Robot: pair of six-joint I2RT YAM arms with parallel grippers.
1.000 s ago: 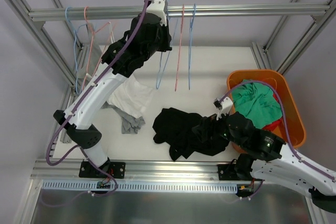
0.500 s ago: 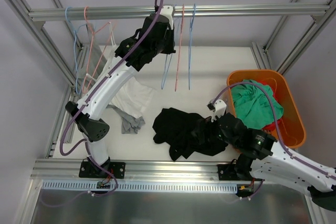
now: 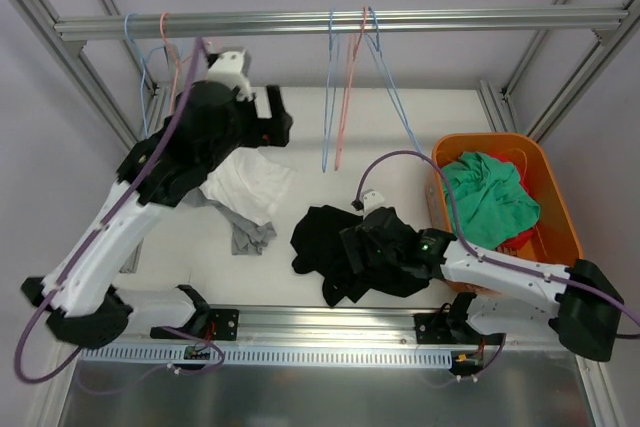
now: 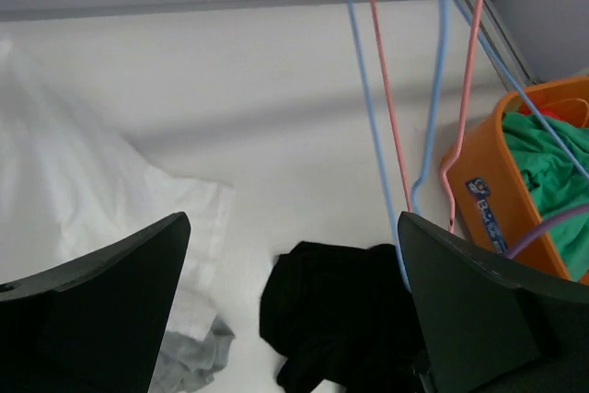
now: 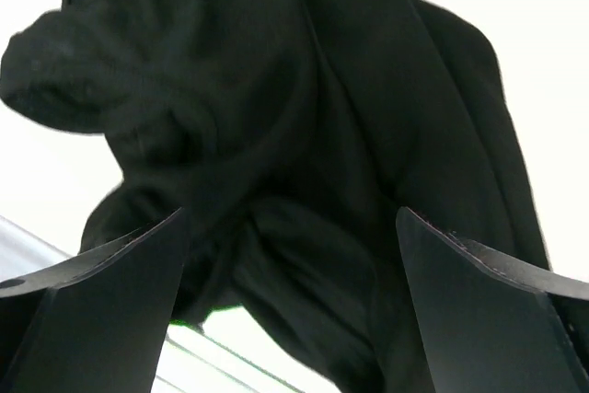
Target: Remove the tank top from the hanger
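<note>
Crumpled black fabric tank top point(image 3: 335, 247) is lying near centre on the white table point(image 3: 440, 117), clear of the thin blue and pink wire hangers point(image 3: 338, 97) dangling bare. Right gripper point(image 5: 290, 264) is hovering over it, jaws wide, empty. Left gripper point(image 4: 290, 264) is likewise gaping. Next calls for closing the right gripper on the top.
</note>
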